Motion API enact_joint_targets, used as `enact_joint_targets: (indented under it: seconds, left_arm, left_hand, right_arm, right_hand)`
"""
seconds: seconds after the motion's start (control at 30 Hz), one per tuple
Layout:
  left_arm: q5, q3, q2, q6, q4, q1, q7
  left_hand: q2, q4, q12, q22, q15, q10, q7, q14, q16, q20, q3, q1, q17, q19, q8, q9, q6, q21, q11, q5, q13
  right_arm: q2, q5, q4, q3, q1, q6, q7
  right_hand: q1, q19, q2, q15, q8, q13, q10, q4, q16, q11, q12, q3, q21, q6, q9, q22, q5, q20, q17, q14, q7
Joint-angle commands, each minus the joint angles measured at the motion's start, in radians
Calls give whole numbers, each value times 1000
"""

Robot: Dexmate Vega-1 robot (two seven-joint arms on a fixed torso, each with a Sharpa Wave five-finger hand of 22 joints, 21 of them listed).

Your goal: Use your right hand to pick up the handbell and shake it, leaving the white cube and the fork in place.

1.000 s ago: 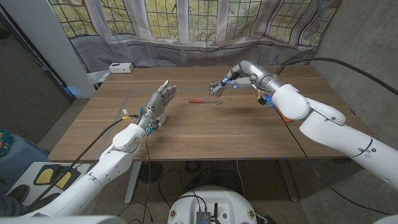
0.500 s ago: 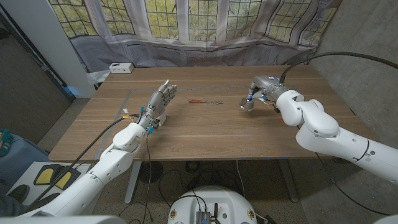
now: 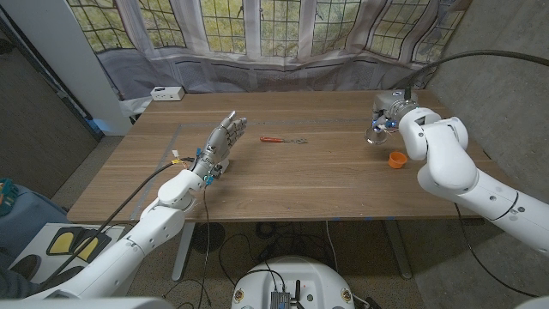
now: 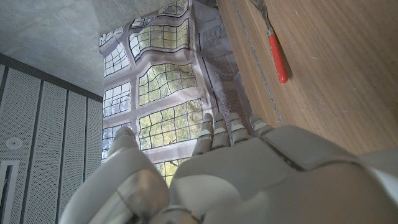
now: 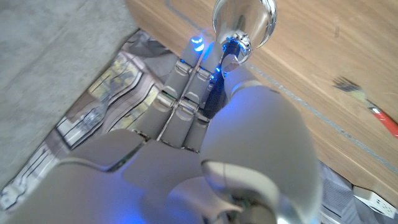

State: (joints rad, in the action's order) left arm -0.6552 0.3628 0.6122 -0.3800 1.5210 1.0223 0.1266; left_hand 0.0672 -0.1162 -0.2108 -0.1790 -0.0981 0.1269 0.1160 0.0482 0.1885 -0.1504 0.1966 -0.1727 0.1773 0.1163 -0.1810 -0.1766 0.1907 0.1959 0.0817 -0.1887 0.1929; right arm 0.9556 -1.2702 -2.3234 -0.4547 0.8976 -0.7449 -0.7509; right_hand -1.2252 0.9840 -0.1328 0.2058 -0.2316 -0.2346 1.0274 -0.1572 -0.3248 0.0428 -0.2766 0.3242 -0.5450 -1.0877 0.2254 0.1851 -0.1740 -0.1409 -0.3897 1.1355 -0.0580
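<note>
Leaded-glass windows printed on a draped backdrop (image 3: 257,34) hang behind the wooden table (image 3: 283,180). Landmark for places: the red-handled metal fork (image 3: 284,139), lying flat mid-table, also seen in the left wrist view (image 4: 275,48) and the right wrist view (image 5: 367,102).

Right hand (image 3: 388,116): raised over the table's right part, well to the right of the fork. It grips the shiny silver handbell (image 3: 375,135) by the handle, fingers closed round it; the right wrist view shows the polished bell bowl (image 5: 244,20) beyond the fingers, clear of the table.

Small orange object (image 3: 395,159): on the table, near the bell, farther from the fork.

Left hand (image 3: 220,146): left of the fork, apart from it, held level, pointing toward the backdrop with fingers extended and slightly apart, holding nothing.

White box (image 3: 166,93): far left corner of the table.
</note>
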Motion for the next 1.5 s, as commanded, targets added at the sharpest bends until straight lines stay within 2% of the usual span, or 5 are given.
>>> enact_joint_targets:
  seconds: [0.03, 0.53, 0.77, 0.97, 1.5]
  left_arm:
    - [-2, 4, -6, -12, 7, 13, 1]
    - [1, 4, -4, -17, 14, 27, -4]
    - [-1, 1, -1, -19, 19, 33, -7]
    - [-2, -3, 3, -20, 23, 37, -8]
    - [-9, -15, 10, -19, 37, 42, -13]
  left_hand:
    - [-2, 1, -1, -2, -2, 3, 3, 0, 1, -1, 5, 6, 3, 6, -7, -4, 4, 2, -1, 0, 3]
    - [-2, 1, -2, -2, -3, 5, 2, 1, 1, -2, 5, 7, 3, 7, -8, -4, 3, 2, -3, 0, 3]
    - [-2, 1, -1, -2, -2, 3, 1, 1, 1, -2, 5, 7, 3, 7, -8, -4, 4, 2, -2, 0, 3]
    - [-2, 1, -1, -2, -1, 5, 0, 2, 1, -2, 5, 7, 3, 7, -9, -4, 6, 2, -2, 0, 3]
    - [-2, 1, -3, -2, -6, 10, -1, 6, 3, -2, 6, 7, 3, 5, -10, -3, 8, 3, 3, 1, 3]
  right_arm:
    - [-86, -747, -39, 195, 88, 265, -161]
    - [-199, -807, -85, 301, 150, 400, -137]
    - [-289, -687, -111, 343, 143, 406, -179]
    - [-384, -497, -132, 392, 119, 382, -266]
    - [-474, -102, -166, 438, 164, 252, -215]
  right_hand:
    - [-2, -9, -4, 8, -1, -8, 43, 7, 7, -12, 3, 2, -3, -6, 3, 0, -2, -5, 1, -10, -14]
    - [-4, -15, -1, 14, -3, -7, 42, 5, 15, 2, 7, 1, -7, -7, 3, -1, -1, -9, 4, -11, -20]
    - [-1, -18, -1, 12, -3, -10, 42, 7, 17, 3, 7, 0, -9, -7, 4, -1, -1, -9, 4, -11, -21]
    - [0, -19, -2, 11, -3, -10, 43, 8, 17, -5, 7, 0, -11, -6, 4, -1, -2, -7, 2, -8, -18]
    - [-1, -23, -3, 8, -3, -14, 46, 7, 20, -19, 6, 0, -16, -2, 4, -2, -1, 0, -2, -12, -10]
